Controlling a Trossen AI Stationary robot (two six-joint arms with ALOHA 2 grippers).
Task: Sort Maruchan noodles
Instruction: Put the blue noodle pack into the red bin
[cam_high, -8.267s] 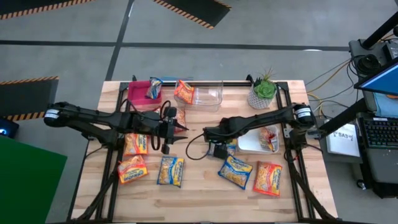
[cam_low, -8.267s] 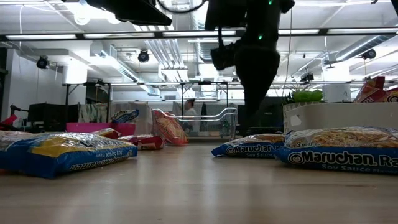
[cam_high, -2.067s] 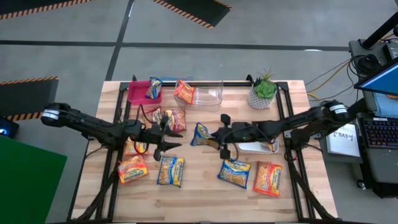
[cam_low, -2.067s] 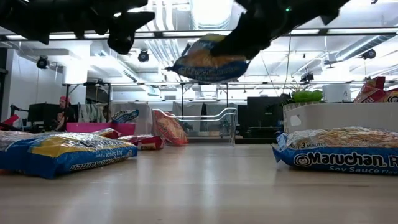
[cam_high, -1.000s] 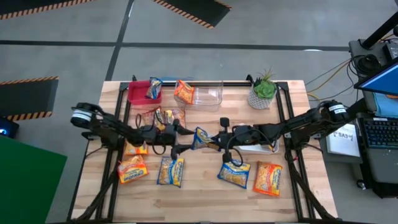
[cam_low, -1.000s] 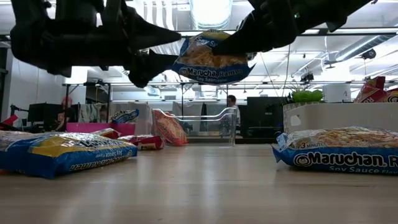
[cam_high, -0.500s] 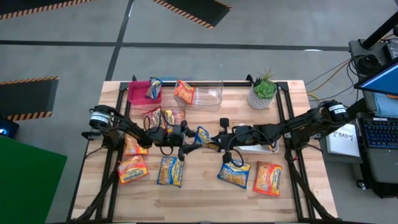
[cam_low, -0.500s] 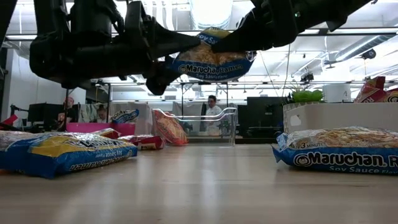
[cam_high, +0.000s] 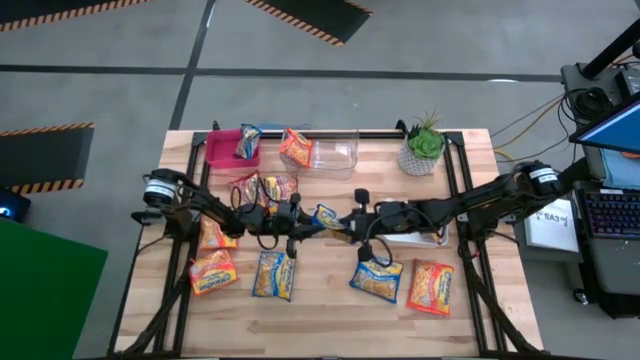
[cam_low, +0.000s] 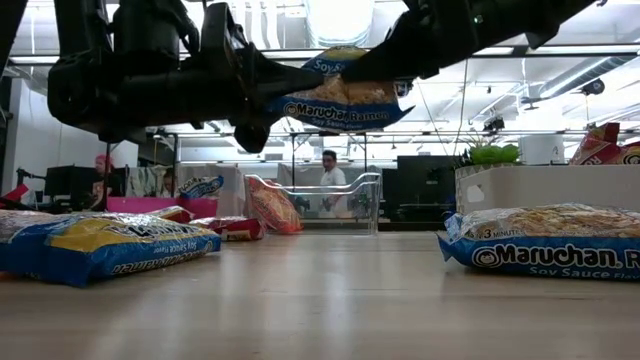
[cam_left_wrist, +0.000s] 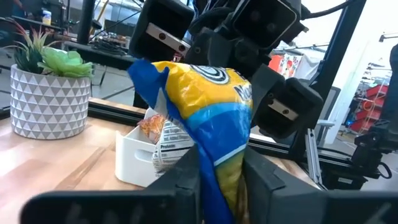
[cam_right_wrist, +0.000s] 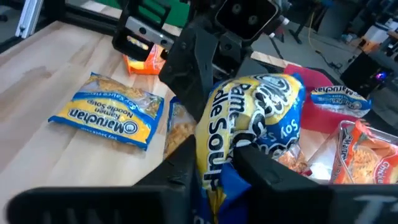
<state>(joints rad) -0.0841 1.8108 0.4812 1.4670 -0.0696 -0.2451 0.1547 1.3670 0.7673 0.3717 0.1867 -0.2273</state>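
Note:
A blue and yellow packet of Maruchan noodles hangs in the air over the middle of the table, between my two grippers. My left gripper reaches it from the table's left and is shut on it. My right gripper comes from the right, and its fingers stand against the packet's other end. In the low view the packet sits high above the tabletop. Several more packets lie flat on the table, among them one at the near left and one at the near right. My left gripper pinches the packet's end toward the table's left between its two fingers. The fingers come in about level from the left. The packet is lifted clear of the table. My right gripper has the packet's opposite end between its two fingers. It comes from the table's right, slanting slightly down.
At the far edge stand a pink bin and a clear bin, each with a packet leaning at it, and a potted plant. A white bin holding a packet sits under my right arm. People move in the room beyond.
My left gripper has moved toward the table's right and a little down, up to the packet held in the air. Its fingers have shut on the packet's left end. The packet has been lifted off the table by my right gripper. My right arm has closed its gripper on the packet and risen.

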